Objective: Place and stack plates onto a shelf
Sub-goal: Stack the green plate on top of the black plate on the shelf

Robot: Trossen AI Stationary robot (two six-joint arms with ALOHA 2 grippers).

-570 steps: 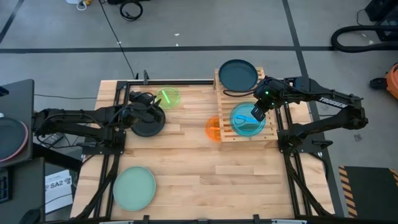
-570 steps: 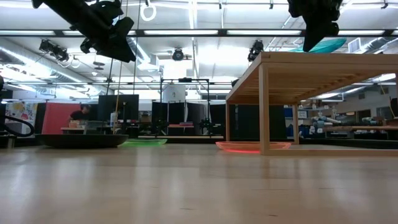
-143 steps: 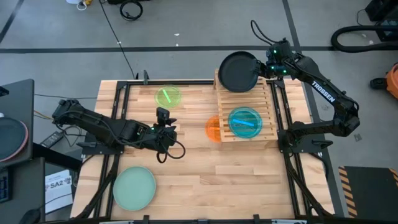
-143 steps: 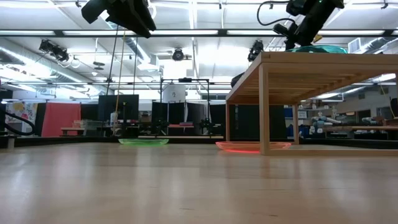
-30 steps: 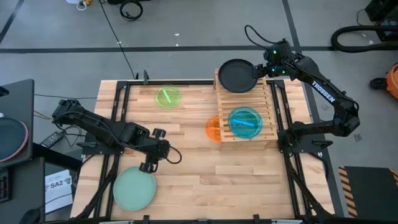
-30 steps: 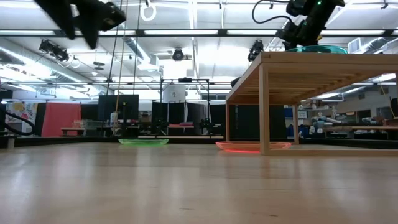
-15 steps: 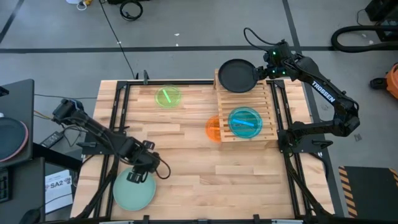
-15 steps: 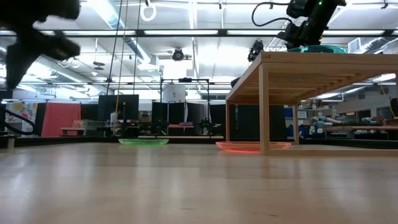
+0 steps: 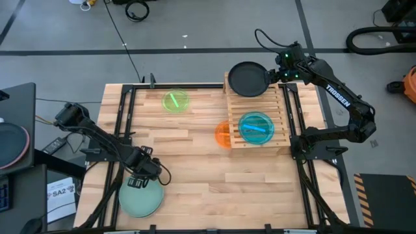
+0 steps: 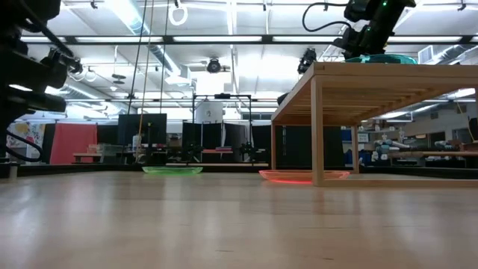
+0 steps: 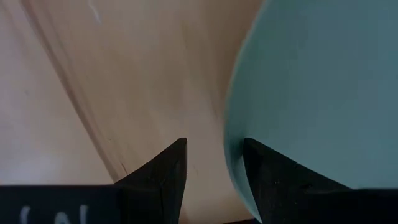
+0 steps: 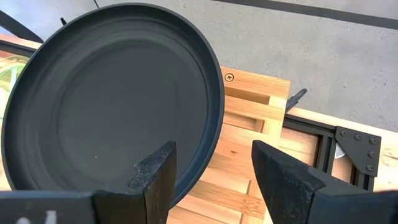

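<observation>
My left gripper hangs open over the far rim of the mint green plate, which lies flat at the table's near left. In the left wrist view one finger is over the wood and the other over the plate. The black plate lies on the far end of the shelf, and a cyan plate lies on its near end. My right gripper stands open at the black plate's right rim, with the rim running between its fingers.
A translucent green plate lies on the table at the far middle. An orange plate lies on the table, partly under the shelf's left side. Bare wood stretches across the middle and near right of the table.
My left gripper has swung from the table's far left toward its near left corner, turning and coming down over the far rim of the mint green plate. Its fingers have stayed open.
</observation>
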